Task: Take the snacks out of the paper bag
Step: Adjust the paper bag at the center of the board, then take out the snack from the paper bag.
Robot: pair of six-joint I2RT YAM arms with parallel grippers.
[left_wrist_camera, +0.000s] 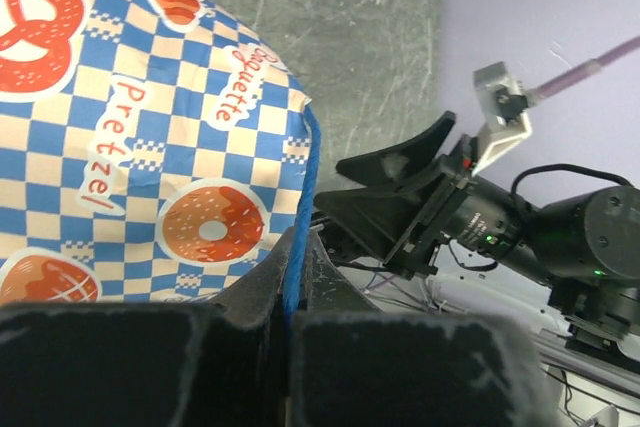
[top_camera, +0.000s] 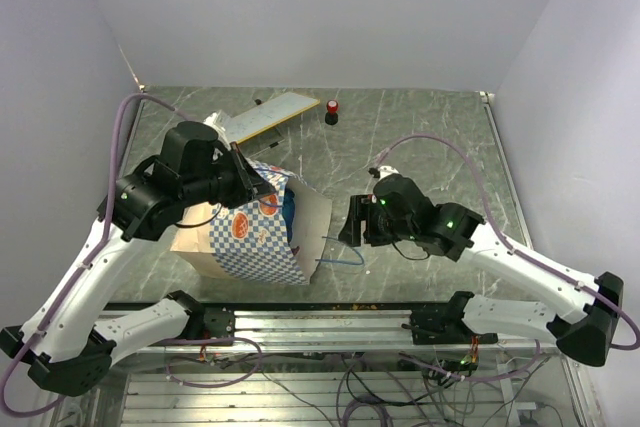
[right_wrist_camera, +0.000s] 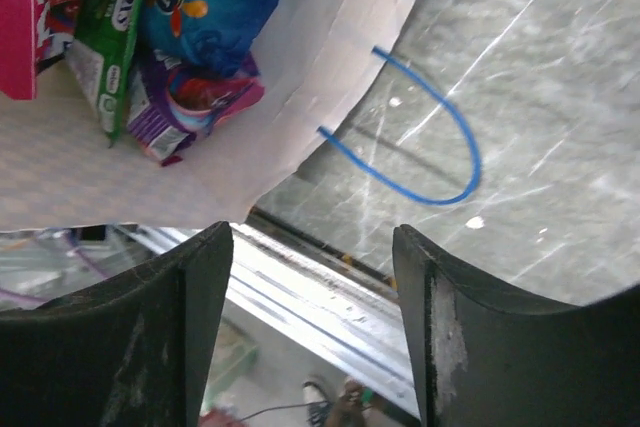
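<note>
Overhead, the paper bag [top_camera: 250, 237] is lying on its side, its mouth facing the right gripper [top_camera: 350, 222], while the left gripper [top_camera: 262, 187] is holding its upper edge. At the left wrist, the fingers are pressing together on the bag's blue cord [left_wrist_camera: 302, 177], pinching it. At the right wrist, the right gripper [right_wrist_camera: 310, 242] is standing spread and empty, the snacks [right_wrist_camera: 200, 7] lying inside the bag ahead-left of it and a blue handle loop [right_wrist_camera: 445, 157] resting on the table [right_wrist_camera: 540, 67] just ahead.
</note>
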